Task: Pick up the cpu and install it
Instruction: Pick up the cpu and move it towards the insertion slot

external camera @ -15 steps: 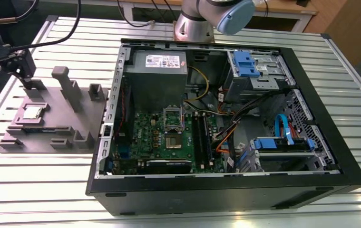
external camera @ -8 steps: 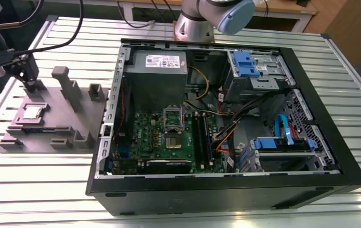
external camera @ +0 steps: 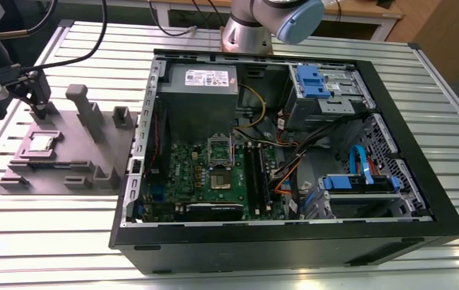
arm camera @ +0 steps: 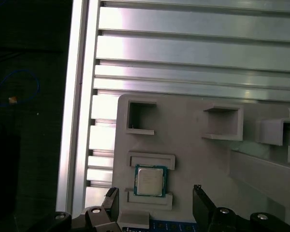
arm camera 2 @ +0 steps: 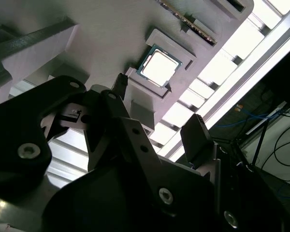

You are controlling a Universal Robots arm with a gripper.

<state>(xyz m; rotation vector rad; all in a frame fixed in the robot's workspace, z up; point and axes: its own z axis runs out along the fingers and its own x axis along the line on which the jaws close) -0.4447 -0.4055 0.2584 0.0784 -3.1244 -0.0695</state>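
The cpu (external camera: 40, 143) is a small silver square with a dark rim. It lies flat in a recess of the grey-mauve block (external camera: 92, 154) at the exterior view's left. My gripper (external camera: 40, 110) hangs just above the block, a little behind the cpu and apart from it. In both wrist views the cpu (arm camera: 150, 180) (arm camera 2: 159, 66) lies ahead of the dark fingers (arm camera: 201, 202), which stand apart with nothing held between them. The gripper (arm camera: 156, 203) (arm camera 2: 159, 113) is open. The dark socket (external camera: 219, 179) sits on the green motherboard inside the open computer case (external camera: 423, 151).
The block carries upright posts (external camera: 79, 99) close beside my gripper. The case holds a grey power supply (external camera: 203, 81), blue drive bays (external camera: 310, 81), cables and memory slots. The ribbed aluminium table (external camera: 52, 235) runs under everything, and its edge (arm camera: 78, 121) lies near the block.
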